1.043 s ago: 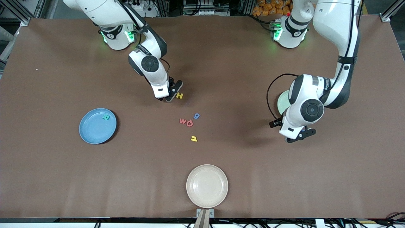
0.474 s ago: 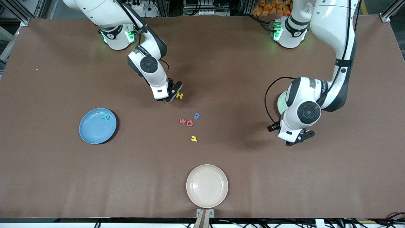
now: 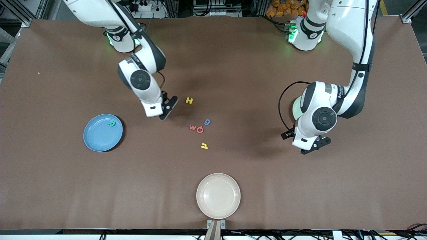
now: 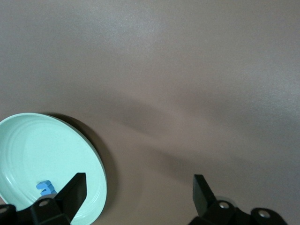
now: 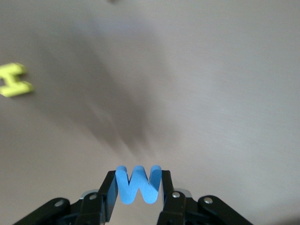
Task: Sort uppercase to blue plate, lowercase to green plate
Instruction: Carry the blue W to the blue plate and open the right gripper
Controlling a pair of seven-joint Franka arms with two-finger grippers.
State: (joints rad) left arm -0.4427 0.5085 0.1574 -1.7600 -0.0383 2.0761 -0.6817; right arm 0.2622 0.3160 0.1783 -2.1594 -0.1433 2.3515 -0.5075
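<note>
My right gripper (image 3: 166, 109) is shut on the blue W (image 5: 138, 187) and holds it above bare table between the yellow H (image 3: 189, 100) and the blue plate (image 3: 96, 137). The teal R (image 3: 111, 123) lies in that plate. The blue g (image 3: 207, 122), red w (image 3: 192, 127), red Q (image 3: 200, 129) and yellow h (image 3: 204, 145) lie mid-table. My left gripper (image 3: 313, 145) is open and empty beside the green plate (image 3: 296, 108), which the arm mostly hides. In the left wrist view the green plate (image 4: 33, 145) holds the blue m (image 4: 45, 188).
A cream-white plate (image 3: 218, 195) sits at the table edge nearest the front camera. The yellow H also shows in the right wrist view (image 5: 14, 80).
My right gripper has lifted away from beside the yellow H and moved toward the blue plate with the blue W in it. My left gripper has shifted slightly.
</note>
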